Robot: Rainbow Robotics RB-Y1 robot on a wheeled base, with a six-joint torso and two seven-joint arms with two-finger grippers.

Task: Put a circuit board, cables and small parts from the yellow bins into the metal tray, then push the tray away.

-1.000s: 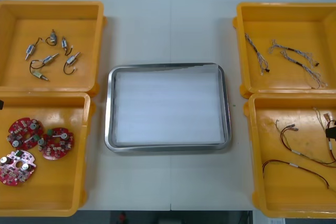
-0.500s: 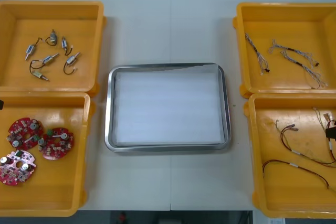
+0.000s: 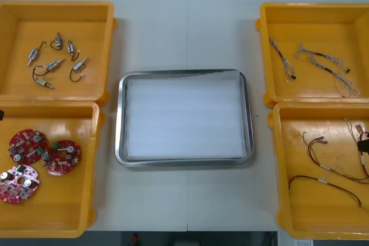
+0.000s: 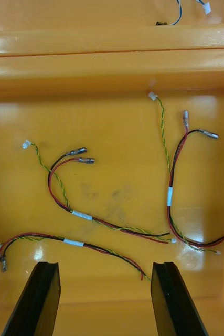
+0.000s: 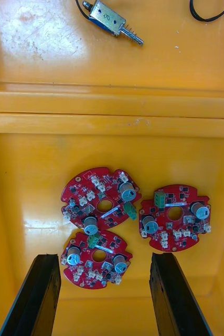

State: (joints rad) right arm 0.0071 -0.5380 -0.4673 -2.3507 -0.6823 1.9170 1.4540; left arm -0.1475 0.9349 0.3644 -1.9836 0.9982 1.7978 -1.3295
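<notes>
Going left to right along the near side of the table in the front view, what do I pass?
Near left bin → circuit boards inside it → metal tray → near right bin → red and yellow cables inside it.

In the front view the near right yellow bin (image 3: 276, 171) runs off the right edge, its red and yellow cables (image 3: 324, 181) with it; a dark shape (image 3: 364, 142) at that edge is too cropped to name; the near left yellow bin (image 3: 93, 165) is cut by the left edge; in the left wrist view a black cable (image 5: 211, 11) near a small metal part (image 5: 109, 17) is cut off; in the right wrist view a blue and white cable (image 4: 178, 13) is mostly cropped.
</notes>
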